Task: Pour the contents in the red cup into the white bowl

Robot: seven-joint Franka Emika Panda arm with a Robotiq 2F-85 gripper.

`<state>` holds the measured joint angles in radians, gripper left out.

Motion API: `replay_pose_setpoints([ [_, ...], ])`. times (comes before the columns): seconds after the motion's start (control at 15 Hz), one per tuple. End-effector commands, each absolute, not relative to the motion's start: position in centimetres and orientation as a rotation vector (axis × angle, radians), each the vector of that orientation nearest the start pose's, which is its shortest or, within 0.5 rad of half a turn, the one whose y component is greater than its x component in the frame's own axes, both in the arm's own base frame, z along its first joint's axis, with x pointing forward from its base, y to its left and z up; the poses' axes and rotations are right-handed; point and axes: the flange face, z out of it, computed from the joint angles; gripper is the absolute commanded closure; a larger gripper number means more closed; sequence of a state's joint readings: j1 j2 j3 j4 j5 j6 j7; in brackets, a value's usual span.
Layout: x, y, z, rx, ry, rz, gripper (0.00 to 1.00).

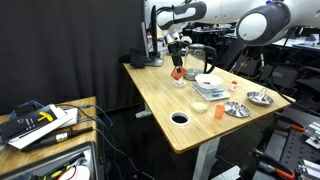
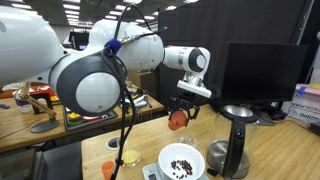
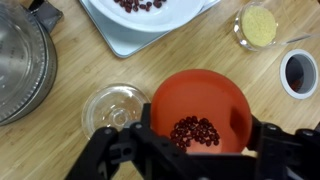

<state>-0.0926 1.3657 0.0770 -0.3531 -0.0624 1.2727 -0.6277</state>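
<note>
My gripper (image 3: 198, 150) is shut on the red cup (image 3: 200, 95) and holds it tilted above the table. Dark red beans (image 3: 195, 131) lie in the bottom of the cup. The white bowl (image 3: 185, 8) sits at the top edge of the wrist view on a pale square base and holds dark red beans too. In both exterior views the red cup (image 1: 178, 72) (image 2: 178, 120) hangs in the gripper (image 1: 177, 58) (image 2: 183, 104), beside and above the white bowl (image 1: 208, 82) (image 2: 181, 160).
A small clear glass dish (image 3: 113, 105) stands just left of the cup. A clear jug (image 3: 20, 60) is at far left. A glass of yellow grains (image 3: 260, 25) and a round white-rimmed hole in the tabletop (image 3: 300, 72) are at right. Metal dishes (image 1: 237, 109) and a paler orange cup (image 1: 217, 109) stand nearer the table edge.
</note>
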Motion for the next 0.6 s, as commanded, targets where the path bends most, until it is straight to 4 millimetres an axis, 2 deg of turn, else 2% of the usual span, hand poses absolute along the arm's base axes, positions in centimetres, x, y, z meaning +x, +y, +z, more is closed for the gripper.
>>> replay_pose_setpoints([
  [0.0,75.2,-6.7,22.6,-2.76,-0.866,0.544,0.45],
  [0.2,75.1,-8.3,24.0,-2.73,-0.846,0.494,0.45],
  [0.53,74.3,-12.2,24.6,-2.687,-0.765,0.458,0.45],
])
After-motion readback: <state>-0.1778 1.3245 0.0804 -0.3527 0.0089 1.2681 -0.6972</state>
